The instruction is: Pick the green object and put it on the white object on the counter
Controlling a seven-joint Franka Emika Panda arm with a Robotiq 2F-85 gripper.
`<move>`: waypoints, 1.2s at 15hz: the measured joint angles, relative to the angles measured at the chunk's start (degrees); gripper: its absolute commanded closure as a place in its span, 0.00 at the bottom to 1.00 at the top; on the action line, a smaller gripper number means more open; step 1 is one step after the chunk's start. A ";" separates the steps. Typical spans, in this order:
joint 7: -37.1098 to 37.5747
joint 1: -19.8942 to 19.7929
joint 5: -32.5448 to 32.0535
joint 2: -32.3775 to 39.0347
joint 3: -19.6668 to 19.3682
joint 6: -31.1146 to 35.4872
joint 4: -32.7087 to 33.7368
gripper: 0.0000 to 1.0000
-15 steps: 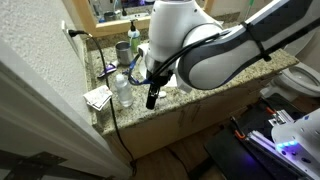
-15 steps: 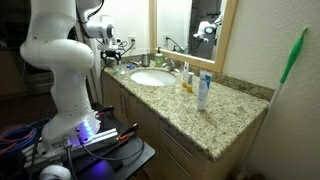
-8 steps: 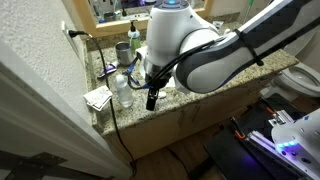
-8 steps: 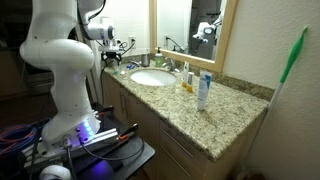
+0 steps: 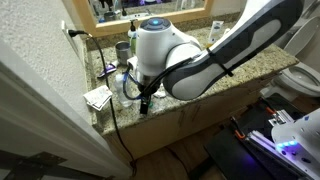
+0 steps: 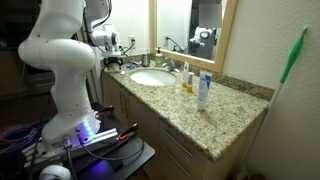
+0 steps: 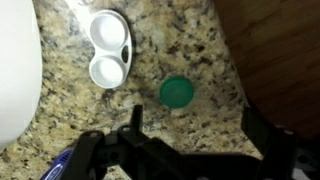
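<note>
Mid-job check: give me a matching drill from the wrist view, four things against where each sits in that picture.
Things:
1. green cap
2. white oval piece
3. sink basin
4. gripper

Places:
A. left edge of the view
B. bottom of the view, jaws apart
C. top, left of centre, on the granite counter
D. near the centre, on the granite, apart from the white piece

Pairs: 1-D, 2-C, 3-A, 4-B

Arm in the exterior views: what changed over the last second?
In an exterior view the arm swung left and lower, carrying the end effector along, open and empty. The green object and white object lie apart on the counter. The folded paper stayed put.
</note>
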 measured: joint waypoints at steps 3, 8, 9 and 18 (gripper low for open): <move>-0.01 0.12 0.02 1.62 -0.01 -0.01 1.53 0.00; 1.14 0.28 0.16 1.68 -0.35 -1.18 1.57 0.00; 1.55 0.32 0.16 1.68 -0.46 -1.31 1.57 0.00; 2.03 0.60 0.39 1.68 -0.76 -1.47 1.57 0.00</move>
